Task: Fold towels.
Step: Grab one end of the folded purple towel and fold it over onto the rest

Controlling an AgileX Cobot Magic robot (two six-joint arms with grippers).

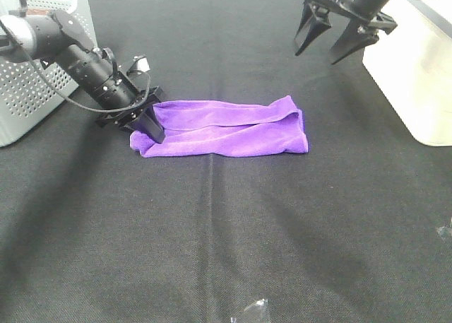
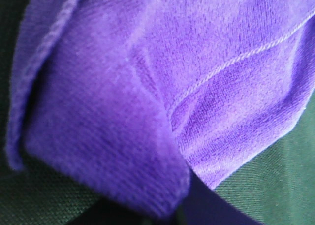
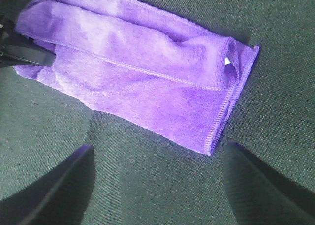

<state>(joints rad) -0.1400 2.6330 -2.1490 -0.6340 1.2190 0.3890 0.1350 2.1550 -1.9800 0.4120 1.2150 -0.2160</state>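
Note:
The purple towel [image 1: 233, 128] lies folded into a long strip on the black table [image 1: 212, 231]. My left gripper [image 1: 150, 114] is low at the strip's left end, shut on the bunched cloth. In the left wrist view the towel [image 2: 147, 87] fills the frame, its creases running to a dark finger [image 2: 211, 210]. My right gripper [image 1: 328, 51] is open and empty, raised above the table at the back right. The right wrist view shows the whole strip [image 3: 147, 82], its small white tag [image 3: 227, 61] at one end, and the open right gripper [image 3: 157, 185].
A grey perforated basket [image 1: 35, 75] stands at the far left, behind the left arm. A white box [image 1: 417, 68] stands at the right edge. Small clear plastic scraps lie at the front edge [image 1: 251, 310] and at the right edge [image 1: 445, 231].

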